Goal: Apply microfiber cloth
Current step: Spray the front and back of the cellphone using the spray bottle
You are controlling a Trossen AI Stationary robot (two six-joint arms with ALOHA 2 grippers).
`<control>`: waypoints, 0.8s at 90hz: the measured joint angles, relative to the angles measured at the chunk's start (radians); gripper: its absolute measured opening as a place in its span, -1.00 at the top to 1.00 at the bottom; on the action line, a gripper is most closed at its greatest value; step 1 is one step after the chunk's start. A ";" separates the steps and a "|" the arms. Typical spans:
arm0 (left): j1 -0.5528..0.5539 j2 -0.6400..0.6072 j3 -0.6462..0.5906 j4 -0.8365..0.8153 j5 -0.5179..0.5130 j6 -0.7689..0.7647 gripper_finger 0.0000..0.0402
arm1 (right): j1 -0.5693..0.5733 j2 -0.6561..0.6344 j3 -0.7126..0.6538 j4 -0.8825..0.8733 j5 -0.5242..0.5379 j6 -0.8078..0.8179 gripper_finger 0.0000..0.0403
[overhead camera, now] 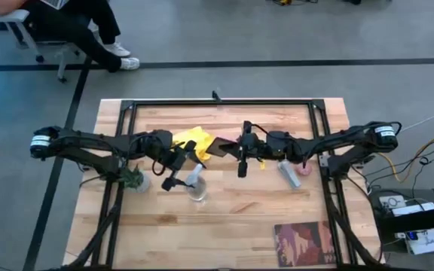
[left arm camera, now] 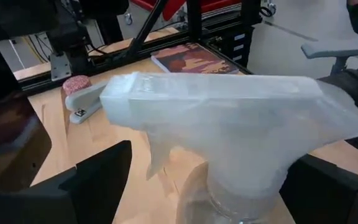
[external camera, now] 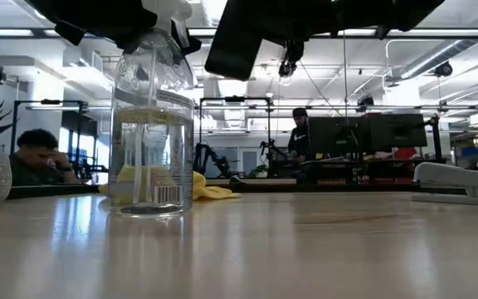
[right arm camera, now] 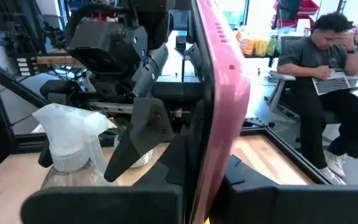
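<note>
The yellow microfiber cloth [overhead camera: 191, 141] lies crumpled on the table's far middle, touched by no gripper; the low view shows it [external camera: 212, 192] behind the bottle. A clear spray bottle [overhead camera: 197, 185] stands upright near the centre. My left gripper [overhead camera: 181, 172] is open, with a finger on either side of the bottle's white spray head [left arm camera: 229, 118]. Whether either finger touches the head I cannot tell. My right gripper [overhead camera: 246, 153] is shut on a black phone in a pink case [overhead camera: 243, 150], held up in the air just right of the bottle. My right gripper pinches the phone between its two fingers [right arm camera: 110, 199], one on each flat face. The phone stands on edge, its pink case rim [right arm camera: 225, 93] facing the wrist camera. It is lifted clear of the table, and the low view shows it [external camera: 239, 41] hanging high above the tabletop.
A small potted plant [overhead camera: 132, 179] stands left of the bottle. A stapler [overhead camera: 291, 175] lies right of centre, and a book [overhead camera: 304, 242] lies by the near right edge. A black frame [overhead camera: 224, 104] rims the table. Seated people show beyond the table.
</note>
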 joint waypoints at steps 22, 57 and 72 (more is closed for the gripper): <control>0.000 0.000 0.000 0.000 0.000 0.000 -0.74 | 0.000 0.044 0.001 0.039 0.000 0.000 0.98; 0.000 0.000 -0.001 0.000 0.000 -0.002 -0.74 | 0.001 0.045 0.038 0.037 0.131 -0.044 0.98; 0.000 0.000 -0.001 0.000 0.000 -0.011 -0.74 | 0.054 0.043 0.038 0.008 0.298 -0.014 0.98</control>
